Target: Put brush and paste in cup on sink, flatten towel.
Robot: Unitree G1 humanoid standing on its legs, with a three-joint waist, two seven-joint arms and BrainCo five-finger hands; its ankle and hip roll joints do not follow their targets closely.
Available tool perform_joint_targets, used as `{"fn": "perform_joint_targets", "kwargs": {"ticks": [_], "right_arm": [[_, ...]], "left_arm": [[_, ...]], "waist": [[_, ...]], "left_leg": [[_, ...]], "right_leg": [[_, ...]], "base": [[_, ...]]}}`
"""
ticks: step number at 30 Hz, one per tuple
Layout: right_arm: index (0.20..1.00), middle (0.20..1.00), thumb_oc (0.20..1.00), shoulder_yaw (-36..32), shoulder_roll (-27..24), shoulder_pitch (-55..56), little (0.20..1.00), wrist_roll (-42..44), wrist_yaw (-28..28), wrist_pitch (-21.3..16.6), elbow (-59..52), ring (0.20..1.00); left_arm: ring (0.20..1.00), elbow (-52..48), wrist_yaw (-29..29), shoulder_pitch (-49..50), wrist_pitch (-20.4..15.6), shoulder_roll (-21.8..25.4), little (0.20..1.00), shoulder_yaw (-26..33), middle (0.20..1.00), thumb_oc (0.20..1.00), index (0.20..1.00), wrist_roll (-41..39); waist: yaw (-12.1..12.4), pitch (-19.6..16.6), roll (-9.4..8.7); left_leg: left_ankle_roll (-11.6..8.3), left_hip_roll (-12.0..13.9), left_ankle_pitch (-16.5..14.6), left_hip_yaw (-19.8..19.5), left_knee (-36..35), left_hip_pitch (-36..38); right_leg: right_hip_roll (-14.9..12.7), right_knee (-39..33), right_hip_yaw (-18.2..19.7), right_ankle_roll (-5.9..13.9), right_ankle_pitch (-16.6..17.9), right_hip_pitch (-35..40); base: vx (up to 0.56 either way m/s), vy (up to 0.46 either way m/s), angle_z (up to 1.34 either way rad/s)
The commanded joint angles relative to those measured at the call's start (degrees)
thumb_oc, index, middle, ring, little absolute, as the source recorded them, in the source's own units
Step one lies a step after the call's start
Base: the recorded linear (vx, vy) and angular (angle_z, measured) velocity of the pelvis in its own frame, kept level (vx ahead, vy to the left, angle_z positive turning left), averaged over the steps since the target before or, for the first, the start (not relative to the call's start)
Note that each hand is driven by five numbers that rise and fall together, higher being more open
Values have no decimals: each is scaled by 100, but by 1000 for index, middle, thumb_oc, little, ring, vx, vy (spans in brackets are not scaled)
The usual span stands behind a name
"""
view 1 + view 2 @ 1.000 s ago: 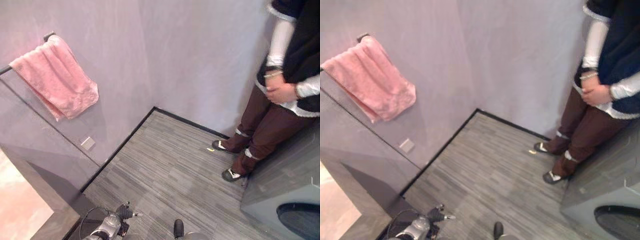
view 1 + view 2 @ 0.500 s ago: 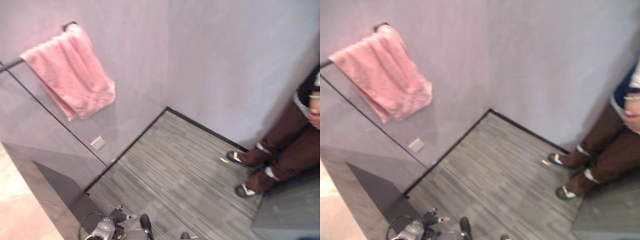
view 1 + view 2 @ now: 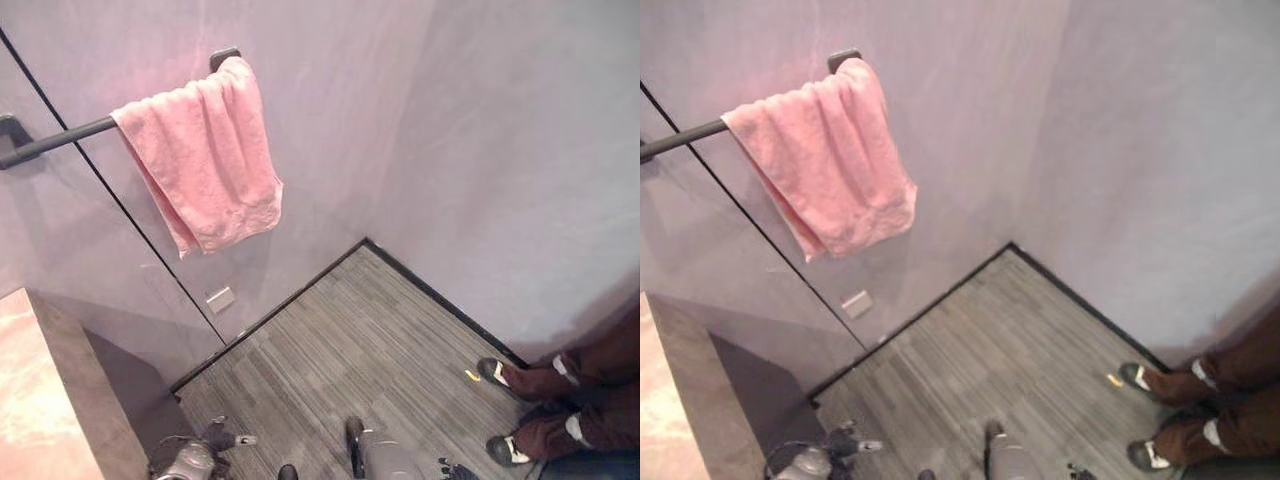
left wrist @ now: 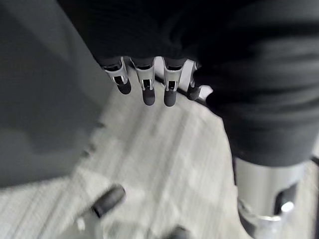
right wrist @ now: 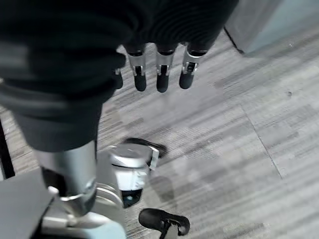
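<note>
A pink towel point(image 3: 205, 160) hangs bunched and askew over the right end of a dark wall bar point(image 3: 60, 138), high on the grey wall at my upper left. My left hand point(image 4: 144, 92) hangs over the grey floor with straight fingers and nothing in it. My right hand point(image 5: 162, 79) also hangs over the floor, fingers straight and empty. Both hands are far below the towel.
A counter point(image 3: 40, 400) with a pinkish top and grey edge stands at the lower left. A small wall plate point(image 3: 220, 298) sits low under the towel. A person's legs and shoes point(image 3: 545, 385) stand at the lower right. A yellow scrap point(image 3: 471, 375) lies on the floor.
The camera has swung left: the towel and bar now sit nearer the middle and the person has slid to the right edge. Nothing itself has visibly moved.
</note>
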Motion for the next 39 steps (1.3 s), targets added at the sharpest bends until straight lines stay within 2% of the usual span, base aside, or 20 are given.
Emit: {"fn": "perform_joint_targets", "kwargs": {"ticks": [1,4,9,11,14,16,17,19,20,21,22,23,24,26,28,30,33,35,36,39], "right_arm": [[1000,1000,1000,76,-227,78,1000,37,85,-70,-276,1000],[1000,1000,1000,142,-203,91,1000,-99,130,-42,-108,1000],[1000,1000,1000,259,-206,71,1000,-124,235,-22,228,1000],[1000,1000,1000,288,-243,52,1000,-153,251,-27,307,1000],[1000,1000,1000,225,-370,51,1000,-80,220,-50,462,1000],[1000,1000,1000,162,-440,54,1000,-10,194,-53,514,1000],[1000,1000,1000,106,-429,104,1000,-4,154,-39,650,1000],[1000,1000,1000,105,-422,101,1000,-58,130,2,757,1000],[1000,1000,1000,115,-433,94,1000,-100,110,9,796,1000],[1000,1000,1000,131,-407,70,1000,-163,115,5,873,1000],[1000,1000,1000,142,-375,67,1000,-227,120,22,921,1000],[1000,1000,1000,143,-375,66,1000,-227,120,22,922,1000],[1000,1000,1000,91,-379,60,1000,-215,148,30,925,1000],[1000,1000,1000,37,-349,38,1000,-168,152,62,944,1000],[1000,1000,1000,-195,-235,102,1000,-103,126,69,982,1000],[1000,1000,1000,-212,-207,128,1000,-106,133,68,995,1000],[1000,1000,1000,-167,-77,142,1000,-213,109,101,1052,1000],[1000,1000,1000,-3,66,26,1000,-267,85,105,1024,1000],[1000,1000,1000,72,105,-3,1000,-250,78,92,980,1000],[1000,1000,1000,160,115,-73,1000,-220,94,63,911,1000]], "left_arm": [[1000,-16,53,-70,-168,124,1000,46,1000,1000,1000,183],[1000,86,18,-8,-138,78,1000,60,1000,1000,1000,212],[1000,398,-5,51,-93,48,1000,131,1000,1000,1000,237],[1000,456,-13,51,-72,52,1000,147,1000,1000,1000,252],[1000,473,18,-2,-48,141,1000,205,1000,1000,1000,174],[1000,369,61,-90,-48,174,1000,186,1000,1000,1000,97],[1000,319,88,-155,-48,154,1000,140,1000,1000,1000,76],[1000,255,112,-172,-49,156,1000,79,1000,1000,1000,85],[1000,227,128,-178,-53,168,1000,58,1000,1000,1000,99],[1000,229,161,-191,-52,209,1000,95,1000,1000,1000,63],[1000,266,185,-195,-31,228,1000,137,1000,1000,1000,70],[1000,266,185,-195,-30,228,1000,137,1000,1000,1000,70],[1000,304,185,-172,2,261,1000,224,1000,1000,1000,71],[1000,408,168,-86,22,281,1000,263,1000,1000,1000,116],[1000,444,137,-38,13,285,1000,179,1000,1000,1000,250],[1000,414,137,-28,2,275,1000,149,1000,1000,1000,265],[1000,267,151,-38,-24,235,1000,35,1000,1000,1000,341],[1000,172,139,-72,-22,264,1000,-123,1000,1000,1000,415],[1000,181,129,-81,-14,287,1000,-175,1000,1000,1000,450],[1000,314,111,-77,-26,311,1000,-122,1000,1000,1000,517]], "waist": [[-238,161,-45],[-261,94,-82],[-330,-103,-66],[-343,-126,-46],[-323,-80,-126],[-310,-1,-179],[-254,44,-227],[-160,70,-269],[-112,91,-256],[-24,117,-220],[-77,121,-183],[-54,140,-189],[-142,48,-121],[-171,-91,-109],[-241,-243,-194],[-233,-270,-215],[-192,-306,-276],[-159,-264,-251],[-234,-271,-216],[-314,-201,-144]], "left_leg": [[-421,-382,95,6,355,1],[-532,-335,87,-237,263,361],[-709,-139,57,-446,609,510],[-802,-88,170,-490,856,441],[-1070,28,822,-520,2071,-179],[-1048,155,915,-203,2111,-493],[-925,254,685,232,1795,-877],[-843,352,564,487,1438,-1400],[-870,468,731,555,1222,-1563],[-1016,813,1225,657,800,-1752],[-1179,1350,1634,1261,495,-1660],[-1186,1352,1649,1289,463,-1613],[-1306,1701,1897,1887,284,-1472],[-1254,1653,1682,1947,427,-1342],[-1123,1447,1225,2166,1051,-1449],[-1075,1376,1115,2235,1134,-1436],[-887,1066,865,2206,1128,-1420],[-759,843,792,2122,924,-1345],[-734,742,774,2027,810,-1287],[-720,570,687,1796,648,-1042]], "right_leg": [[-99,-506,57,290,834,251],[-123,-647,-422,295,949,299],[295,-298,-187,52,753,546],[338,-270,-227,-30,685,617],[426,-211,-281,-312,369,970],[319,-196,-395,-365,208,1112],[168,-259,-515,-341,73,1322],[10,-314,-629,-284,-62,1514],[-10,-327,-633,-279,-123,1613],[-20,-352,-618,-254,-214,1814],[-123,-325,-697,-221,-319,1966],[-120,-322,-674,-224,-319,1982],[-119,-279,-762,-182,-416,2099],[-229,-211,-756,-88,-566,2283],[-654,-199,-606,99,-398,2495],[-749,-201,-575,152,-302,2509],[-1020,-119,-445,281,281,2421],[-921,208,-294,282,512,2203],[-661,197,-6,253,400,2086],[-466,-167,197,255,337,1671]], "base": [[338,-102,59],[285,-118,66],[316,-192,41],[247,-191,8],[239,-239,51],[196,-136,35],[250,-62,58],[249,28,120],[367,138,56],[447,222,-13],[368,189,-65],[354,259,-62],[199,154,-63],[366,365,-56],[367,544,-18],[130,311,10],[68,239,20],[63,308,22],[64,203,52],[138,141,32]]}}
